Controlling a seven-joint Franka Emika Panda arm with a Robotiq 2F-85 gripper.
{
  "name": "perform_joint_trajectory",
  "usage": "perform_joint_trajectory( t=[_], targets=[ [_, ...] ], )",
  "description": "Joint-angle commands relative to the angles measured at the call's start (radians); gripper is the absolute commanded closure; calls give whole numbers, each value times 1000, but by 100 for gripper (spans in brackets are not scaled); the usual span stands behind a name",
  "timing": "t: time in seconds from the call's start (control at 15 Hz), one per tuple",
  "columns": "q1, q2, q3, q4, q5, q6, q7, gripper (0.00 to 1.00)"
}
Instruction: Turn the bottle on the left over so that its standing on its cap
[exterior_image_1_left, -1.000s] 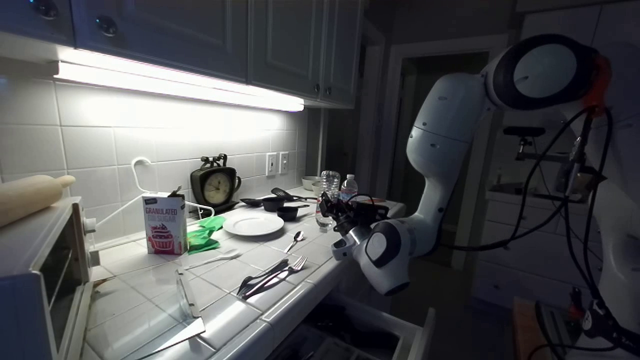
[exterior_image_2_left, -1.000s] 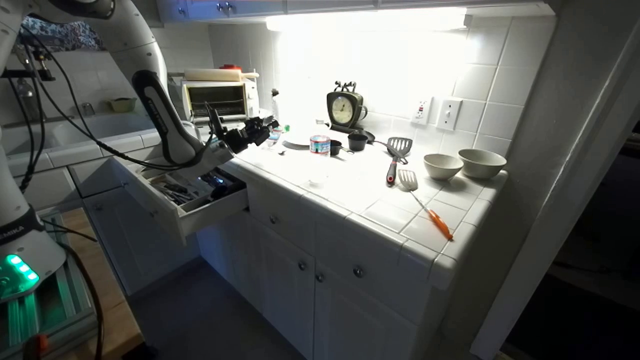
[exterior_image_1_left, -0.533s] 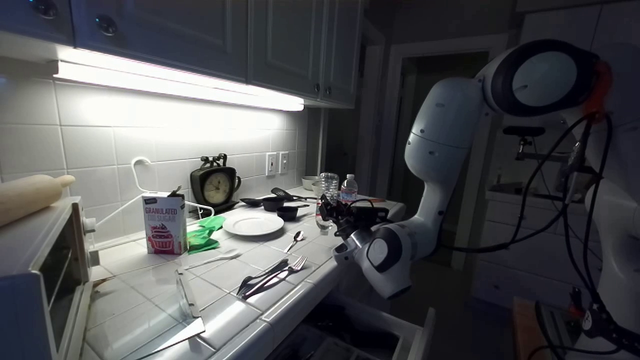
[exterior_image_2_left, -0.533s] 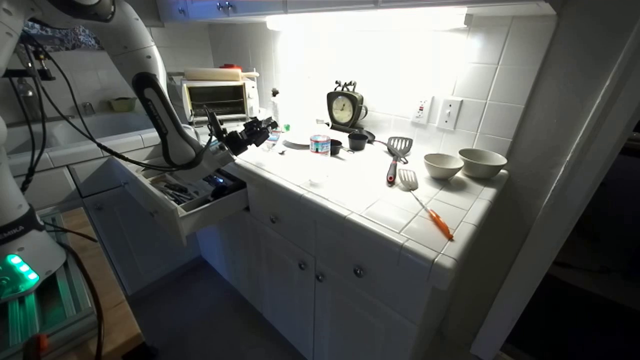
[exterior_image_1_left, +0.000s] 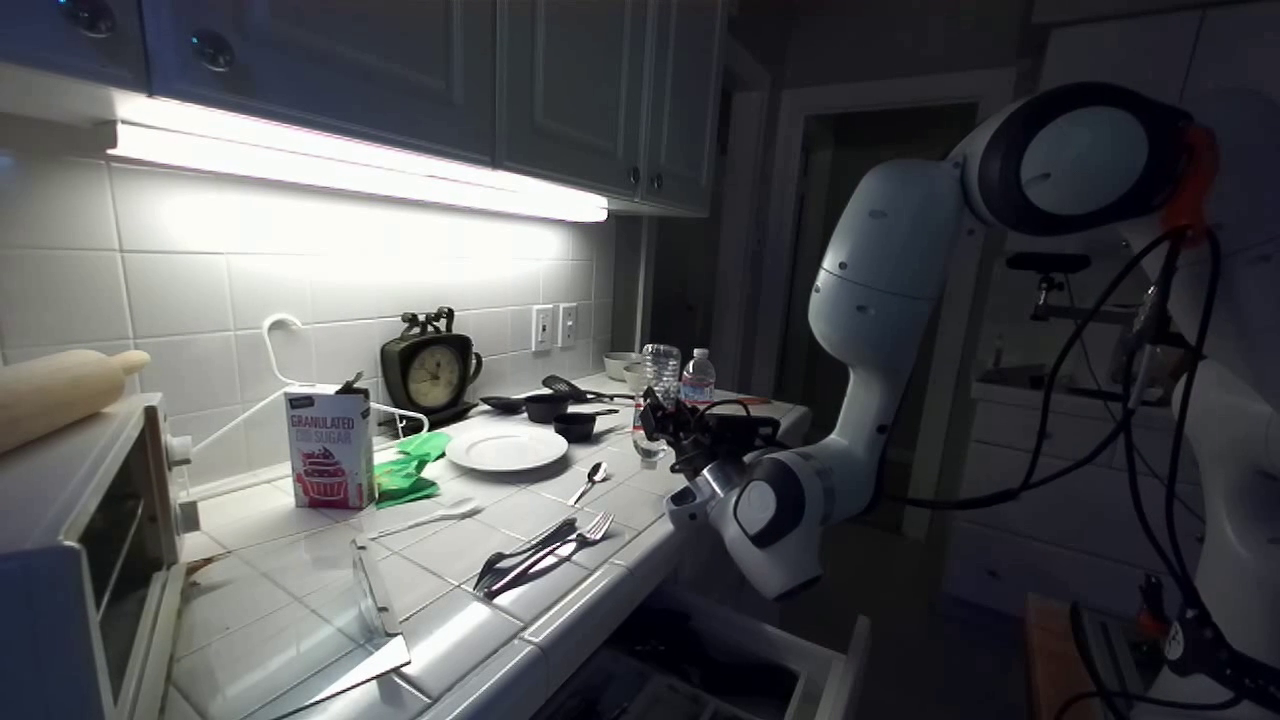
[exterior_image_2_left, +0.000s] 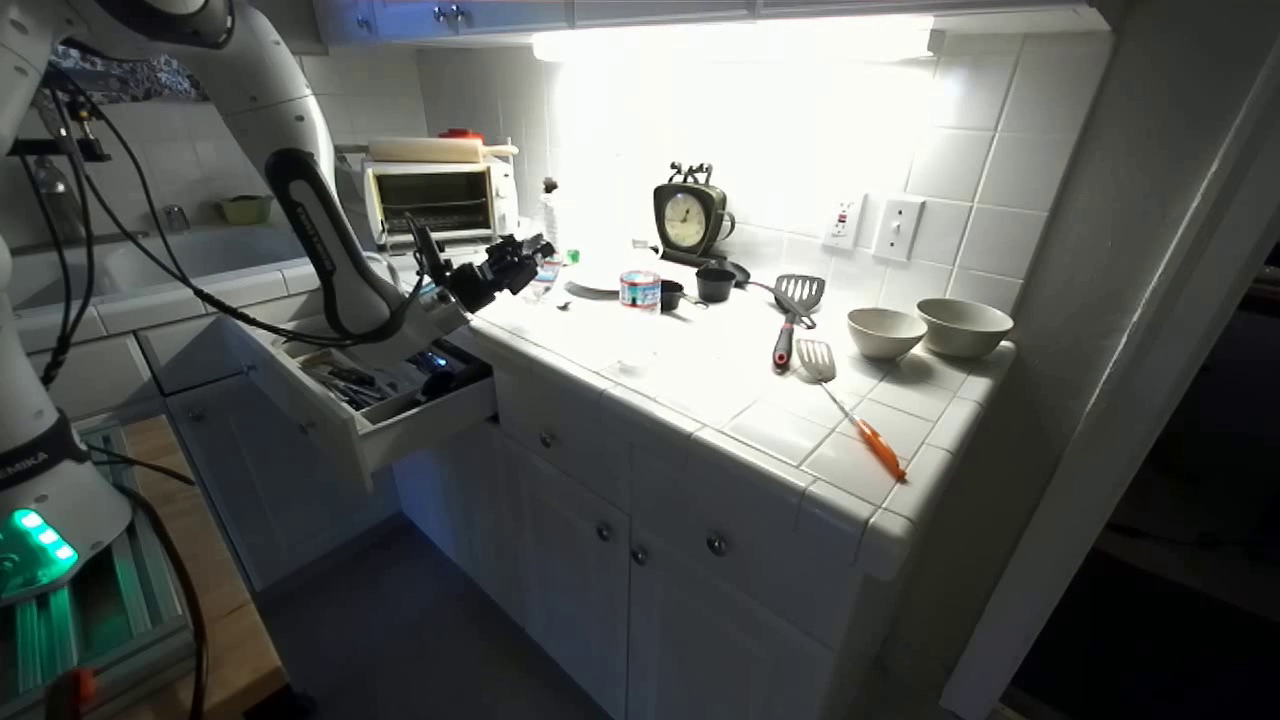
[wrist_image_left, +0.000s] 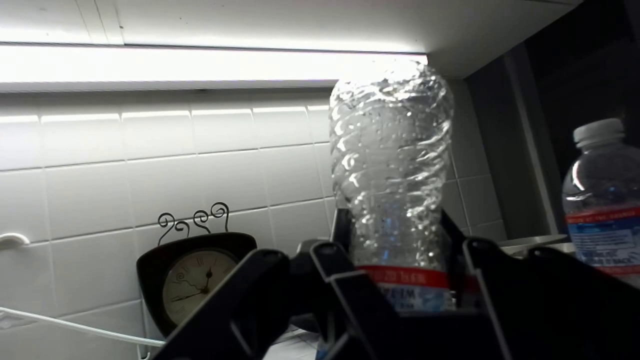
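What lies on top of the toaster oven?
A rolling pin lies on the toaster oven. Behind it something red shows; the rolling pin covers its lower part, so I cannot identify it.

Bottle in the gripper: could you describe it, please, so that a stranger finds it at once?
In the wrist view, find the black-framed clock. To its right, the gripper holds a clear, ribbed bottle. It is held base up, unlike the neighbouring bottle, which has its white cap on top.

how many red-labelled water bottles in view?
2: an upside-down bottle between the fingers of the claw, and an upright bottle at the wrist view's right edge. Others may be hidden behind the arm.
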Motion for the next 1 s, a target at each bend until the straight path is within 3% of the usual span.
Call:
perform_joint_trajectory(
  t=[0.0,0.07,0.53,0.6,0.67,0.93],
  targets=[
    [-123,6,125,6,-30,-43,-31,84],
    [-38,12,43,11,8,-1,2,84],
    [-47,7,59,7,-4,-7,3,84],
    [-53,-7,71,7,18,8,15,84],
    [-148,-27,163,4,-12,-10,-11,84],
    [-233,-74,266,0,28,53,15,84]
  ],
)
